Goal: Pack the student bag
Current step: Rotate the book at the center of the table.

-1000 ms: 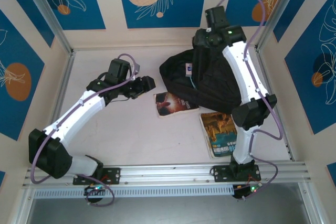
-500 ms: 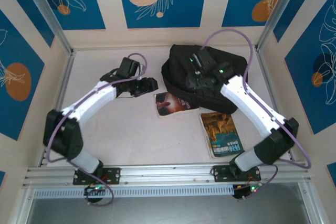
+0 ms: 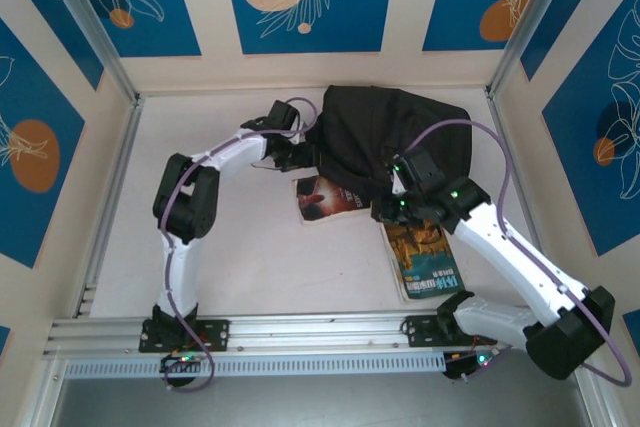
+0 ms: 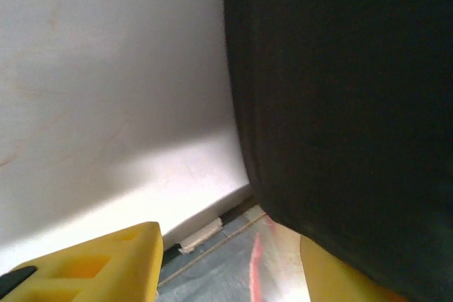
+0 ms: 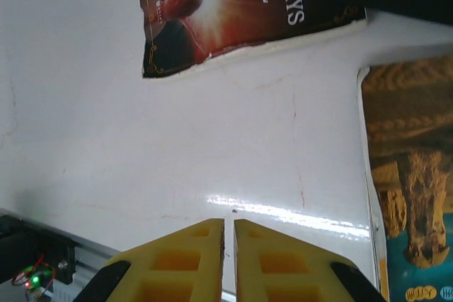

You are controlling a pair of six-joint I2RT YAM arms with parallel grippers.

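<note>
Fabric of the student bag [image 3: 400,132], slumped at the far side of the counter [image 3: 230,237], I judged soft and limp: pinch a seam or strap. Left fingers [image 4: 106,263] stood apart at its left edge, gripping nothing I could see; right fingers [image 5: 191,259] were closed, empty.

this is looking like a robotics lab test cell rather than a home: a white bench [image 3: 250,257] is sitting boxed in by walls carrying printed blue panels [image 3: 350,17], aluminium posts [image 3: 90,27] are rising at its far corners, a slotted aluminium rail [image 3: 320,325] is running along its near edge, and a left arm [image 3: 185,207] and right arm [image 3: 510,252] are standing bolted there, trailing purple cables [image 3: 462,125].
</note>
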